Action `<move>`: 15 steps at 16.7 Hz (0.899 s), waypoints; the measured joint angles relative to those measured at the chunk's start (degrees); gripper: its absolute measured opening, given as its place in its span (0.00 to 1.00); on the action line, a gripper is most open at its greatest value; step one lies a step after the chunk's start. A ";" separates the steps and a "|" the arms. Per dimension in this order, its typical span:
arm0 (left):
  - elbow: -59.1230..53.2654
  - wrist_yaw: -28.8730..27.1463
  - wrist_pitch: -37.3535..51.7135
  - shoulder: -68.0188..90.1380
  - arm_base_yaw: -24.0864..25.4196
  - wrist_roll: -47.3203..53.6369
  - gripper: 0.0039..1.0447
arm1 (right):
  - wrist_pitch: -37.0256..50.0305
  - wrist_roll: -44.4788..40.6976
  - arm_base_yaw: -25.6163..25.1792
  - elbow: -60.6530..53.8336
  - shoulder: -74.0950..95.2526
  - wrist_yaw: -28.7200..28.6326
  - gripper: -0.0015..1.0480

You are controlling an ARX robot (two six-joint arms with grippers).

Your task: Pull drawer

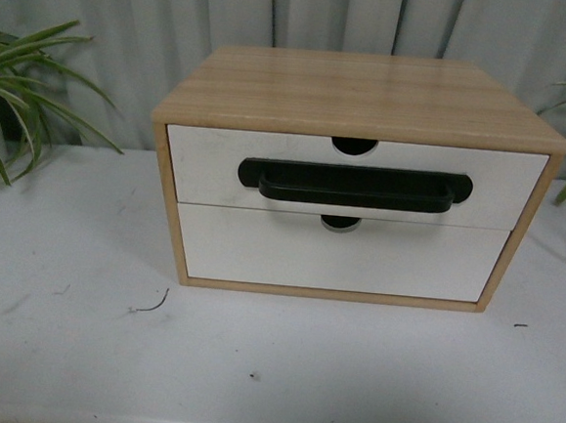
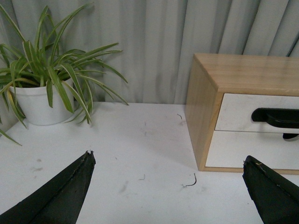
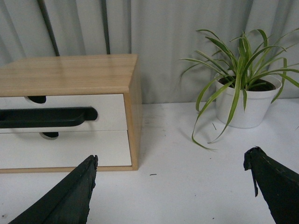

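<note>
A wooden cabinet point(image 1: 361, 95) stands at the middle of the white table. Its upper drawer point(image 1: 208, 162) has a white front, a long black bar handle point(image 1: 354, 186) and a half-round notch point(image 1: 354, 146) in its top edge; it sits flush and closed. Neither arm shows in the front view. My left gripper point(image 2: 168, 161) is open over bare table, left of the cabinet, with the drawer point(image 2: 238, 109) and handle point(image 2: 278, 116) ahead. My right gripper point(image 3: 170, 161) is open, off the cabinet's right corner, the drawer point(image 3: 110, 112) and handle point(image 3: 46, 116) ahead.
Below it sits a plain white drawer front point(image 1: 338, 255) with no handle. A potted plant point(image 2: 42, 93) stands left of the cabinet and another potted plant point(image 3: 245, 100) to its right. A grey curtain point(image 1: 131, 23) hangs behind. A small bent wire scrap point(image 1: 150, 306) lies on the table.
</note>
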 joint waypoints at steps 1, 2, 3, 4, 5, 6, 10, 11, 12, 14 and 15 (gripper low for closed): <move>0.00 0.00 0.00 0.00 0.00 0.00 0.94 | 0.00 0.00 0.00 0.00 0.00 0.00 0.94; 0.00 0.00 0.00 0.00 0.00 0.00 0.94 | 0.00 0.00 0.00 0.00 0.00 0.00 0.94; 0.00 0.00 0.00 0.00 0.00 0.00 0.94 | 0.00 0.00 0.00 0.00 0.00 0.00 0.94; 0.00 0.00 0.00 0.00 0.00 0.00 0.94 | 0.00 0.00 0.00 0.00 0.00 0.00 0.94; 0.00 0.00 0.00 0.00 0.00 0.00 0.94 | 0.00 0.00 0.00 0.00 0.00 0.00 0.94; 0.00 0.00 0.00 0.00 0.00 0.00 0.94 | 0.00 0.00 0.00 0.00 0.00 0.00 0.94; 1.57 -4.68 -5.68 1.42 -1.55 -2.27 0.94 | -3.45 3.61 2.29 2.01 7.04 4.94 0.94; 6.45 -16.04 -14.93 9.49 -7.54 -8.79 0.94 | 0.24 4.13 2.56 2.60 11.08 5.27 0.94; 8.87 -23.93 -15.08 17.20 -8.22 -15.45 0.94 | 6.10 4.00 2.69 4.02 15.96 4.87 0.94; 10.32 -23.85 -4.70 27.78 -2.05 -20.63 0.94 | 20.96 1.64 3.67 8.57 31.02 3.52 0.94; 13.88 -20.81 2.75 35.60 -0.24 -20.44 0.94 | 27.15 0.35 3.82 10.84 38.42 2.45 0.94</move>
